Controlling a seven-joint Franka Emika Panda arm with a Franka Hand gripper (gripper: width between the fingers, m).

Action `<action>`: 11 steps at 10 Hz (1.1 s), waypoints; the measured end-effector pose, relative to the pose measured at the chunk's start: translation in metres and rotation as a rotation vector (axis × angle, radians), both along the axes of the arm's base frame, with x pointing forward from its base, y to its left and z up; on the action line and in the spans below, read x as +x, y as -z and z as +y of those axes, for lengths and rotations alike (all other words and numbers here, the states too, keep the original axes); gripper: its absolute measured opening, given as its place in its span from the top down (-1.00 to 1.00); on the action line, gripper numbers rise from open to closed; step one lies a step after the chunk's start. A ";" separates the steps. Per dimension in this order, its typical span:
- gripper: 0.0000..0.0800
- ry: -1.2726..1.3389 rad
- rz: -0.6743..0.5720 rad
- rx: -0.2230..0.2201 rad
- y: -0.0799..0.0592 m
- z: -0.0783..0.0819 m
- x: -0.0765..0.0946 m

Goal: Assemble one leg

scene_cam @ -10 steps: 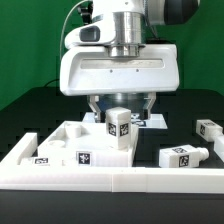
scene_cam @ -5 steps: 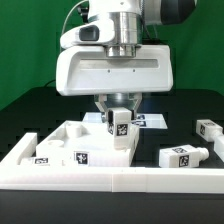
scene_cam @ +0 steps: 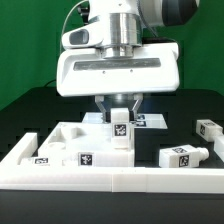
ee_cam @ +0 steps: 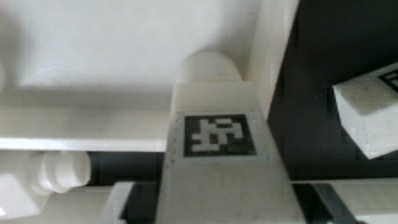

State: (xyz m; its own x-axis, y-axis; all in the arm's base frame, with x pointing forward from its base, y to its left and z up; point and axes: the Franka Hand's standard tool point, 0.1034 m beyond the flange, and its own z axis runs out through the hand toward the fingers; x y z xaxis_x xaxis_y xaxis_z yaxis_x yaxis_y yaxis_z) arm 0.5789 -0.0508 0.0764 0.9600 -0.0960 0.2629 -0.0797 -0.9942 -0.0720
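Observation:
A white leg (scene_cam: pixel 121 131) with a square tag stands upright on the large white tagged panel (scene_cam: pixel 60 143), near the panel's corner on the exterior view's right. My gripper (scene_cam: pixel 120 112) comes straight down on it and is shut on the leg's upper part, one finger on each side. In the wrist view the leg (ee_cam: pixel 221 130) runs up the middle with its tag facing the camera, and the dark pads (ee_cam: pixel 157 205) press against both its sides. The panel (ee_cam: pixel 71 60) lies under it.
Two more legs lie on the black table at the exterior view's right, one near (scene_cam: pixel 183 156) and one farther back (scene_cam: pixel 208 129). The marker board (scene_cam: pixel 152 121) lies behind the gripper. A white rail (scene_cam: pixel 110 181) runs along the front.
The fingers stood wide apart around the leg and have closed in onto its sides. The leg now stands straighter between them. The hand has hardly moved.

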 end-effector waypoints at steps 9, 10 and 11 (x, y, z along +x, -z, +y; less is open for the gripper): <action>-0.52 0.403 0.026 0.127 0.000 0.022 0.001; -0.52 0.245 0.024 0.078 0.000 0.027 0.002; -0.60 0.119 0.025 0.041 0.000 0.029 0.003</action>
State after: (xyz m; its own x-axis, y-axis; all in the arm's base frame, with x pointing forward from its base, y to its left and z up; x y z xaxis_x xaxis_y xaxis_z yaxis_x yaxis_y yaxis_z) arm 0.5823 -0.0216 0.0768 0.9474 -0.2202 0.2323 -0.1996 -0.9738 -0.1088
